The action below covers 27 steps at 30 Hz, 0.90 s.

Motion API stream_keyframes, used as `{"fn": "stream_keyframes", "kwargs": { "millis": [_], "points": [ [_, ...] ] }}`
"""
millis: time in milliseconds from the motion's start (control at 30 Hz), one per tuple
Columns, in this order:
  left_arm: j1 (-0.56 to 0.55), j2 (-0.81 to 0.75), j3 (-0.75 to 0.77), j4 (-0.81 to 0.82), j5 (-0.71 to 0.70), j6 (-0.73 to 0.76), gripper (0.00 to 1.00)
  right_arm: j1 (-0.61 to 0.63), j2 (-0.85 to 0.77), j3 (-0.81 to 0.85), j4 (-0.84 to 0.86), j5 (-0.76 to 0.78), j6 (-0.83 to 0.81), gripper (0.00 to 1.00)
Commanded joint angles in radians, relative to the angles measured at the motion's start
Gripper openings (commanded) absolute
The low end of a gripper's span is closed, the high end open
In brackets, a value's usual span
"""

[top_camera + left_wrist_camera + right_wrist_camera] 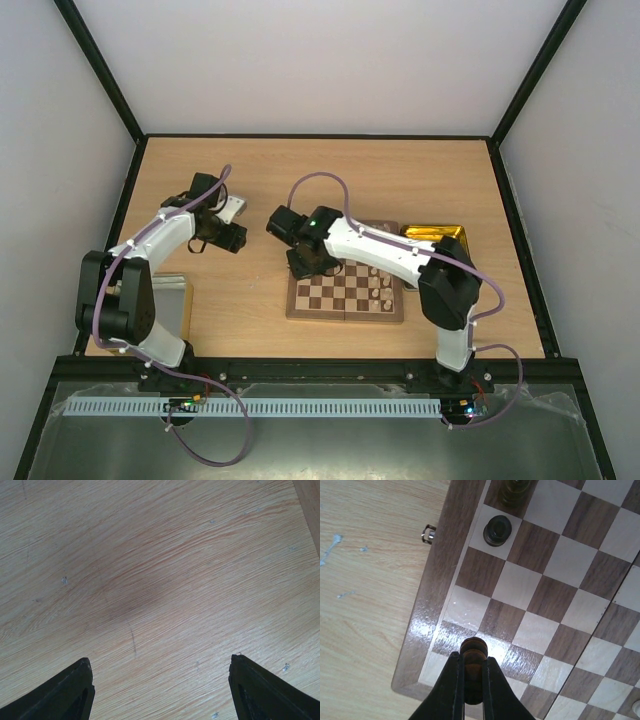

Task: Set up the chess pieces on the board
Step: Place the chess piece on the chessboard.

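Note:
The board (436, 580) fills the right wrist view, its brown border and a small metal latch (428, 534) on the left. My right gripper (473, 659) is shut on a dark brown chess piece (474, 647) above the squares by the board's corner. Two more dark pieces (497, 530) stand along the edge file. From above, the right gripper (303, 262) hangs over the board's (330, 300) left side, and pale pieces (381, 285) stand near its right side. My left gripper (160, 661) is open over bare table, nothing between its fingers, left of the board (228, 222).
A shiny yellow tray (435, 233) lies to the right of the board. A grey metal plate (172, 295) sits beside the left arm's base. A darker strip (311, 510) crosses the top right corner of the left wrist view. White walls enclose the table.

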Motion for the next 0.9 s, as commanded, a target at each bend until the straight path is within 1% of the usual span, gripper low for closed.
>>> {"fn": "stream_keyframes", "kwargs": {
  "millis": [0,200,600,867],
  "points": [
    [0.006,-0.006,-0.004,-0.001,0.001,-0.002,0.74,0.029,0.043,0.034,-0.01,0.073,0.035,0.02],
    [0.005,0.003,0.0,0.001,0.004,-0.002,0.74,0.067,0.066,0.016,-0.004,0.065,0.058,0.02],
    [0.005,0.003,0.0,0.002,0.007,-0.002,0.74,0.091,0.094,0.006,0.008,0.054,0.086,0.02],
    [0.006,-0.005,-0.003,0.001,0.01,-0.002,0.74,0.09,0.089,-0.038,0.038,0.042,0.103,0.02]
  ]
}}
